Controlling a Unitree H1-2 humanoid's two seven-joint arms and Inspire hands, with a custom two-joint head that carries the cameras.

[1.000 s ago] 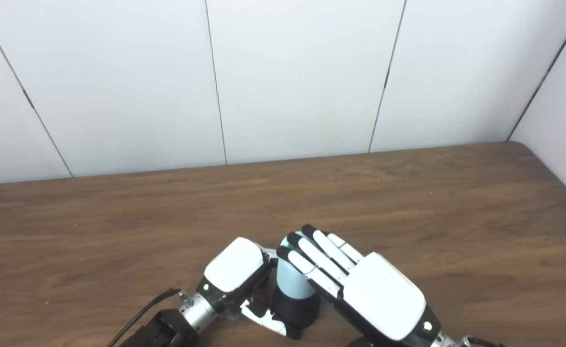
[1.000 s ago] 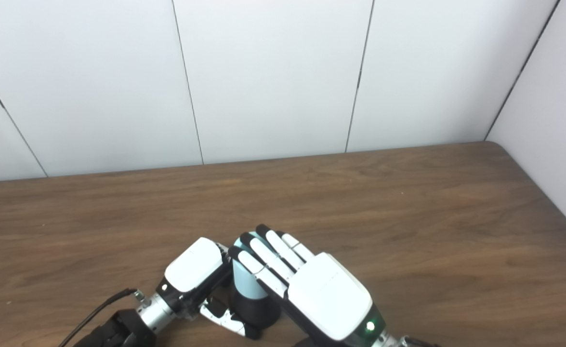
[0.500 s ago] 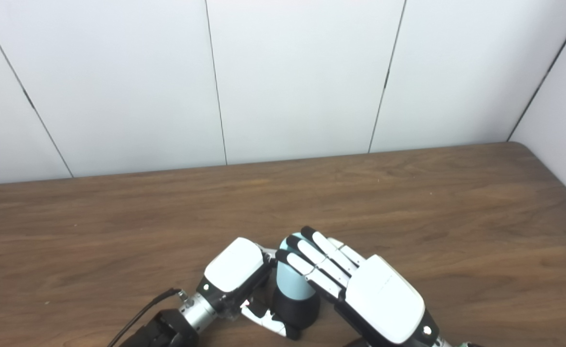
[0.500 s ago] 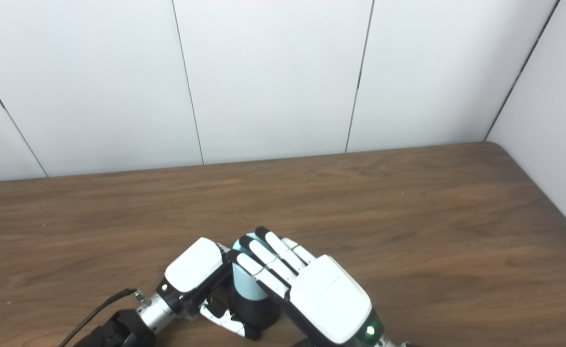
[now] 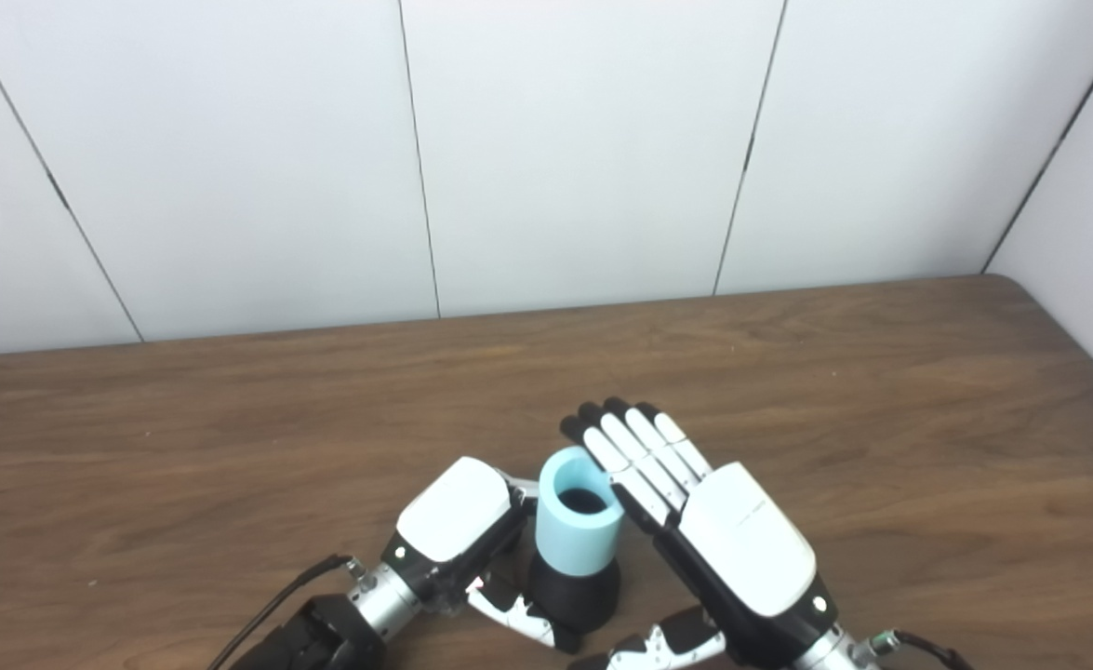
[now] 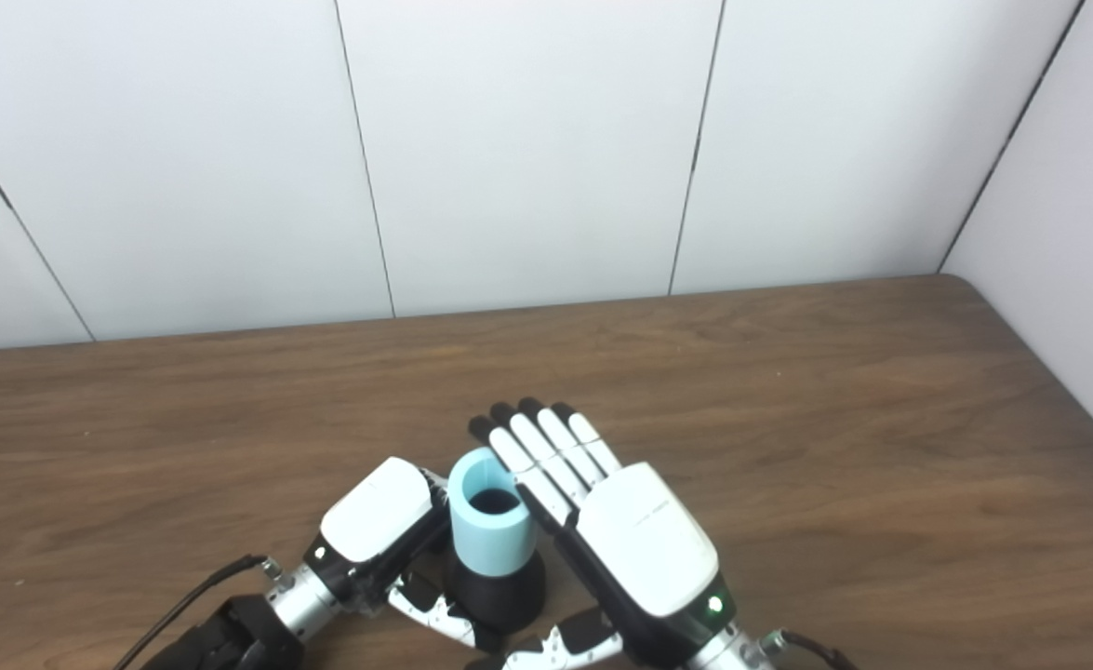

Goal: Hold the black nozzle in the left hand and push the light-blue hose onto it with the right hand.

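The light-blue hose [image 5: 579,526] stands upright on the black nozzle [image 5: 576,597] near the table's front edge, its open top showing a dark bore. My left hand [image 5: 458,535] is shut on the black nozzle from the left, its thumb [image 5: 518,622] curled around the base. My right hand [image 5: 704,526] is open just right of the hose, fingers [image 5: 634,447] straight and pointing away, thumb low at the front. It holds nothing. Both hands also show in the right eye view, left hand [image 6: 374,530] and right hand [image 6: 611,521].
The wooden table [image 5: 881,419] runs back to a white panelled wall [image 5: 583,149]. A black cable [image 5: 272,605] trails from my left wrist at the bottom edge. A side wall stands at the far right.
My right hand has lifted off the top of the hose and moved to its right, fingers straightening. The hose's open top now shows. The left hand has not moved.
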